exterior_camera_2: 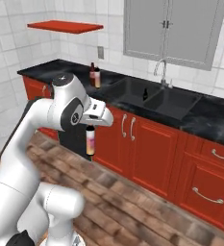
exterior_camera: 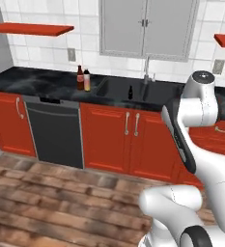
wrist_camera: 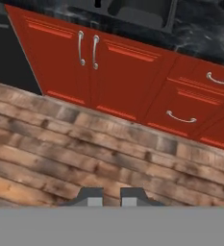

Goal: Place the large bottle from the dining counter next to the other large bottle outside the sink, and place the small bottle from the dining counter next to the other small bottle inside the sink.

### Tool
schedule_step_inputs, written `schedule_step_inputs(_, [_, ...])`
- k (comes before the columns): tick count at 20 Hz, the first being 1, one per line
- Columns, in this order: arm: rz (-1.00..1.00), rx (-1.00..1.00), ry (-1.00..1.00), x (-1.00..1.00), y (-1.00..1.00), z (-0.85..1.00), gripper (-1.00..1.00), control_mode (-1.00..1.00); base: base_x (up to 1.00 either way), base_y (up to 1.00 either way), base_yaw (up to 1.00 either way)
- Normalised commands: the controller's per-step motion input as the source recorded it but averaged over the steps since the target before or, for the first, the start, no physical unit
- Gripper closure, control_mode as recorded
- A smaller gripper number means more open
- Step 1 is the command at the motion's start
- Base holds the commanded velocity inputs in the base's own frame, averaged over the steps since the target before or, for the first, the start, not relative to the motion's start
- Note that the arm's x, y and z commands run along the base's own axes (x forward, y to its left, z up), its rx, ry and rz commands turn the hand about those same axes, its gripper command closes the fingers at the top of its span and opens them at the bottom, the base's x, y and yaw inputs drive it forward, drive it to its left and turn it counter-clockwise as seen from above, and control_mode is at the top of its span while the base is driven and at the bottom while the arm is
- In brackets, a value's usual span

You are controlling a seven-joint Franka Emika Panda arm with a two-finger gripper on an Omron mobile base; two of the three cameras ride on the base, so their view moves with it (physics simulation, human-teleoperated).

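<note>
"Right base view: what is the state of the gripper (exterior_camera_2: pixel 91 126)?" asks the trainee.

"Clenched on the neck of a bottle," the technician answers; "the small bottle (exterior_camera_2: pixel 90 141) hangs straight down beneath the closed tips, upright, clear of the floor (wrist_camera: pixel 84 153); a grip at the neck keeps the base free, so it can be set down standing."

"Why is it judged to be the small one?"

"Two large bottles (exterior_camera_2: pixel 97 78) stand side by side on the counter (exterior_camera_2: pixel 46 72), beyond the gripper; that half of the task reads as done; the carried item is therefore taken as the small one, though its size is hard to judge this close to the camera."

"Where is the destination?"

"Ahead of the gripper, lower, and to one side: the sink (exterior_camera_2: pixel 128 93); the other small bottle (exterior_camera_2: pixel 145 93) stands upright inside the basin; the carried bottle belongs just beside it."

"How high is the load held?"

"The hand sits above counter level, well short of the cabinet doors (wrist_camera: pixel 108 72); in the hand view the gripper (wrist_camera: pixel 112 198) points down at floor and cabinet fronts; the bottle must clear the counter edge before moving over the basin; otherwise its base would likely strike the cabinet front or rim."
</note>
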Motion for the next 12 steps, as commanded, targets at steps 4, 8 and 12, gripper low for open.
schedule_step_inputs(4, [0.0, 0.0, 0.0, 0.0, 0.0, 0.0, 1.0, 1.0, 1.0, 0.0, 0.0])
schedule_step_inputs(8, [0.0, 0.0, 0.0, 0.0, 0.0, 0.0, 1.0, 1.0, 1.0, 0.0, 0.0])
schedule_step_inputs(12, [0.0, 0.0, 0.0, 0.0, 0.0, 0.0, 1.0, 1.0, 1.0, 0.15, -0.01])
